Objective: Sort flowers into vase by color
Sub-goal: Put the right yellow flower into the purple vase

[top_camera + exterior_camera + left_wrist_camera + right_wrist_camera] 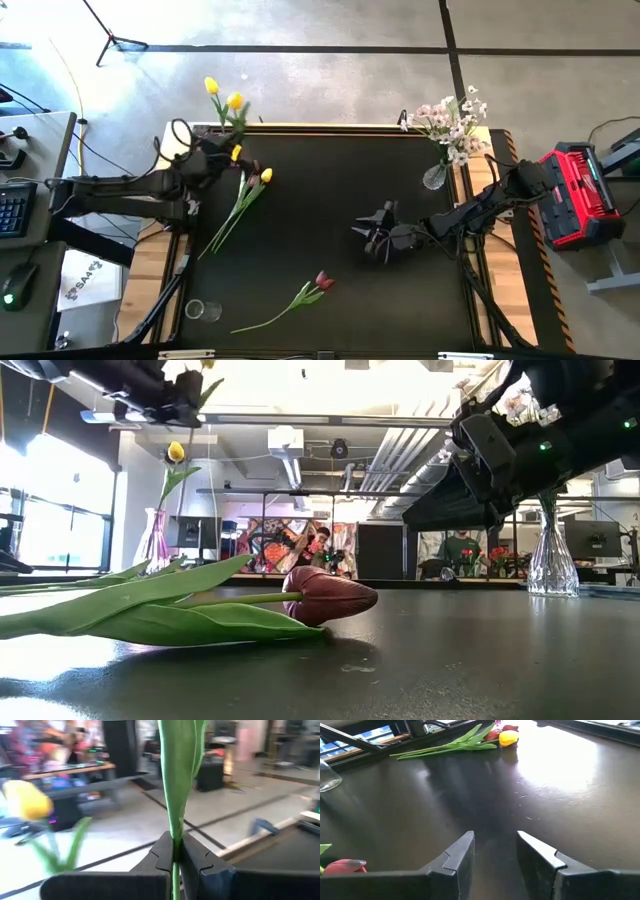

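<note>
At the far left corner of the dark tabletop (330,180) we see the left claw (236,152) clamped on the green stem of a yellow tulip (237,153); in the left wrist view its two dark fingers (162,855) are pressed together around the stem and a long folded leaf rises straight up from them. Just beyond it, one more yellow tulip stands in a vase at the tabletop's far left edge, its bloom bright and closed; the vase itself is mostly hidden under the arm. Beside the claw lie two flowers on the tabletop, a yellow tulip (266,175) and a dark red one (509,728) next to it, heads together, their long green stems running toward the near left. Near the front left edge an empty clear glass vase (196,310) stands upright.

Moving right, a single dark red tulip (323,281) lies near the front middle, its closed maroon bud (330,595) resting on the surface and broad green leaves trailing off to the left. Above the centre of the tabletop hangs the right claw (378,240), its fingers (457,857) apart with nothing between them, well clear of the red tulip. At the far right corner a spray of small pale pink-white blossoms (452,122) stands upright in a clear glass vase (435,176).
</note>
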Tool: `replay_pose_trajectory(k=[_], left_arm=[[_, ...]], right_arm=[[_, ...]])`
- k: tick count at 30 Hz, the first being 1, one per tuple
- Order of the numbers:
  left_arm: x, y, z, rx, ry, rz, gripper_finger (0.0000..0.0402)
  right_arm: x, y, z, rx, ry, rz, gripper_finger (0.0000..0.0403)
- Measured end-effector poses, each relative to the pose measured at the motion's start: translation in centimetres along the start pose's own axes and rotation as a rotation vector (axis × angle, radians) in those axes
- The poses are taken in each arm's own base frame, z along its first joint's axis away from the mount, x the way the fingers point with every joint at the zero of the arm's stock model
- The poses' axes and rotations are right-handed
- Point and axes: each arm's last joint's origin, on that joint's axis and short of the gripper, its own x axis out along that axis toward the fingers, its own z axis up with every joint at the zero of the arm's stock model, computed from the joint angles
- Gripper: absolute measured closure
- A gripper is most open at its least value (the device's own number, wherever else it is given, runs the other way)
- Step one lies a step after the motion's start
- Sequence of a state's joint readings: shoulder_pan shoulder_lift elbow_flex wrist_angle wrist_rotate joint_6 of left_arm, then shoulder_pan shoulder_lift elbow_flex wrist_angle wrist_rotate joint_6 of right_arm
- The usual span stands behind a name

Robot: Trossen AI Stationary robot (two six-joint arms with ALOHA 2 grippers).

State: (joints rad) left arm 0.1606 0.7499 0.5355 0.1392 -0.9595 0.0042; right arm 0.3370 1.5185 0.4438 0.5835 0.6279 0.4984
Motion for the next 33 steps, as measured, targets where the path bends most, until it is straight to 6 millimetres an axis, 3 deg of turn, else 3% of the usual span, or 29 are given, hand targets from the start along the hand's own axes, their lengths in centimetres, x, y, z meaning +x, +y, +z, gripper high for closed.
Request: replay_pose_trajectory(k=[12, 20, 28, 33], left_arm=[[1.2, 4.1, 1.1, -0.001, -0.039, 0.259, 0.0401], [2.1, 6.2, 2.0, -0.039, -0.115, 0.311, 0.0401], [3.1, 7.9, 1.7, -0.031, -0.102, 0.354, 0.0401], [4.5, 8.3, 0.3, -0.049, -0.011, 0.331, 0.0401]], right_arm=[[-0.5, 0.5, -0.5, -0.007, 0.012, 0.006, 0.0270], [-0.4, 0.4, -0.5, -0.006, 0.013, -0.004, 0.0269], [0.0, -0.1, -0.2, 0.001, 0.011, -0.026, 0.0270], [0.1, -0.3, -0.1, 0.001, 0.015, -0.026, 0.0269]])
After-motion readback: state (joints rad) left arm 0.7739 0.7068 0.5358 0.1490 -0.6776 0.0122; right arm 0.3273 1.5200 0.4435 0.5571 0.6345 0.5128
